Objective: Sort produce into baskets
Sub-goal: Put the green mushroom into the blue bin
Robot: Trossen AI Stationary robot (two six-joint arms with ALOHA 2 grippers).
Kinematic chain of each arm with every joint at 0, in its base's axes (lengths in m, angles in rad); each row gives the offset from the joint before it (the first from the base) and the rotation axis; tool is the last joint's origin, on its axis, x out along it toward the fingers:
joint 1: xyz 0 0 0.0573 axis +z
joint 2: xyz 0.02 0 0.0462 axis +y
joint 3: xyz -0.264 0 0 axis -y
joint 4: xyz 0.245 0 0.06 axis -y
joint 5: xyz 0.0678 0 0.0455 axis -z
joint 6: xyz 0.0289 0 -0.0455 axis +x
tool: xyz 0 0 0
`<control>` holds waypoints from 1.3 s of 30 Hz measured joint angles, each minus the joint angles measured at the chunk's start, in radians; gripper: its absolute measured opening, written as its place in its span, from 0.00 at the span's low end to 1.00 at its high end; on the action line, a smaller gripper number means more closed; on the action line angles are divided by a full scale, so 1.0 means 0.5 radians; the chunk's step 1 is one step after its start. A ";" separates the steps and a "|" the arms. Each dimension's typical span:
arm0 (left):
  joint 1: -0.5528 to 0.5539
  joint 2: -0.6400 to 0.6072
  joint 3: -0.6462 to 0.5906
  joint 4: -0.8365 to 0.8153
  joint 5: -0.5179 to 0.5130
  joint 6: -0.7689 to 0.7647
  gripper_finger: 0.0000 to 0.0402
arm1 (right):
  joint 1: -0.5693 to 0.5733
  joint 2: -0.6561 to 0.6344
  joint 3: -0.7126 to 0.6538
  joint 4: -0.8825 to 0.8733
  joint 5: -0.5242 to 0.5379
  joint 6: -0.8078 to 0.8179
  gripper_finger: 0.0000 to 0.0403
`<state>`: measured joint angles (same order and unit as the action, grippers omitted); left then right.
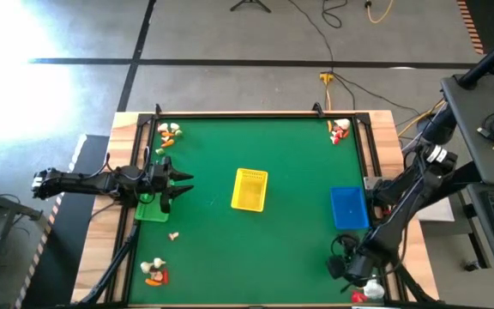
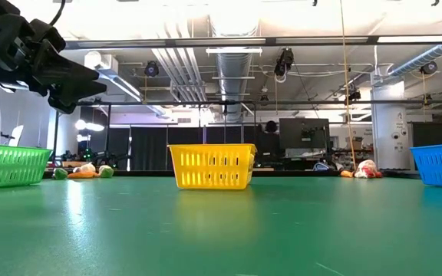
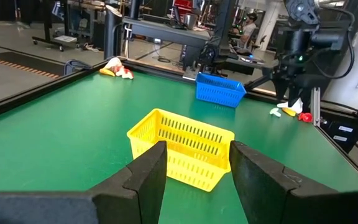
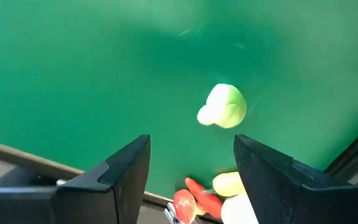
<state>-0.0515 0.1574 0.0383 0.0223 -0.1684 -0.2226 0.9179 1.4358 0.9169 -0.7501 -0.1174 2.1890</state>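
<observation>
Right wrist view showed the right gripper [image 4: 191, 165] spread apart above a cream-green piece [image 4: 224, 106], seemingly mid-pick. Next it needed lowering around it. Left gripper [image 3: 192, 168], empty and apart, hung over the green basket [image 1: 150, 209].

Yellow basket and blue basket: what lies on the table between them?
Nothing. In the high view, only bare green table separates the yellow basket from the blue basket.

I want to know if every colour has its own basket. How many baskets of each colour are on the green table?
Green basket: 1
Yellow basket: 1
Blue basket: 1
Total: 3 baskets
</observation>
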 joint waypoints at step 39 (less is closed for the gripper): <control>0.000 0.002 0.000 0.000 0.000 0.000 0.39 | -0.884 -0.405 0.434 -1.272 -0.118 -1.178 0.10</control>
<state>-0.0513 0.1585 0.0383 0.0223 -0.1684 -0.2226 0.4761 1.2333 1.1337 -1.3860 -0.1762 1.6000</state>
